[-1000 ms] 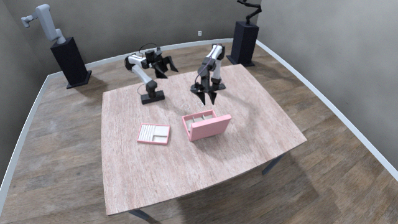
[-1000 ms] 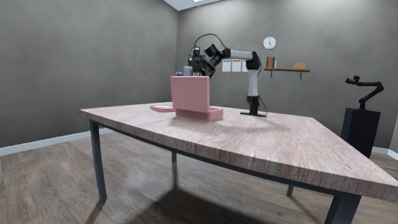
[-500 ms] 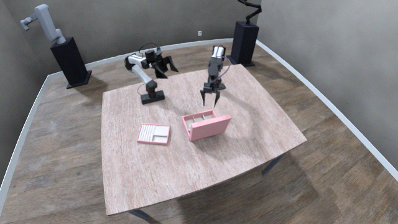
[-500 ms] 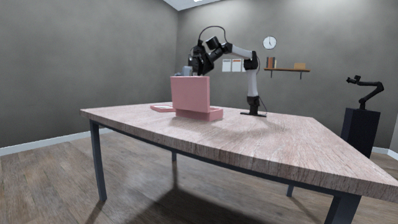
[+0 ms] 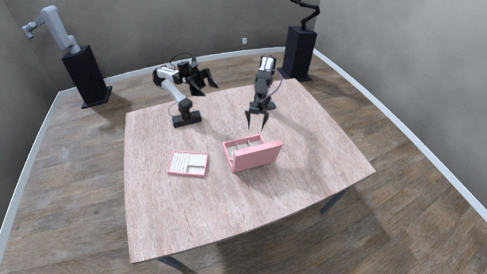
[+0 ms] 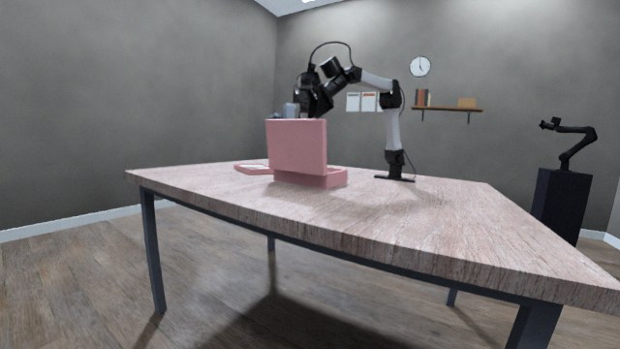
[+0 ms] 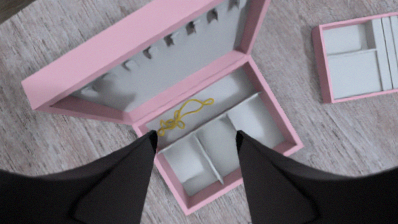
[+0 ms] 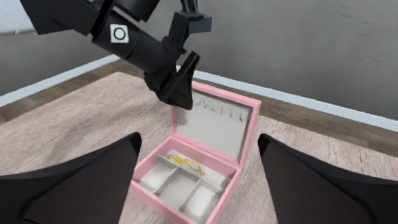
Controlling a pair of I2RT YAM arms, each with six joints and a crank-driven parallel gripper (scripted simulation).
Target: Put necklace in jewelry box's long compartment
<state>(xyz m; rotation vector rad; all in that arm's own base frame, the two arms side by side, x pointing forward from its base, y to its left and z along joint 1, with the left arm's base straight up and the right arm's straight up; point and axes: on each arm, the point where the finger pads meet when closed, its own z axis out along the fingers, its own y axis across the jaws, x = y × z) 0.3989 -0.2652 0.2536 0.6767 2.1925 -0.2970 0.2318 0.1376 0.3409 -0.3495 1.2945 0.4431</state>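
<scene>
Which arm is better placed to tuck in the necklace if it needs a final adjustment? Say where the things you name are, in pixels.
Left, I'd judge: its open gripper (image 5: 254, 129) (image 6: 319, 108) (image 7: 197, 134) (image 8: 193, 82) hangs near the long compartment (image 7: 227, 91) (image 8: 214, 174) holding the gold necklace (image 7: 172, 123) (image 8: 179, 159); the right gripper (image 5: 211, 91) (image 8: 199, 135) is farther back.
</scene>
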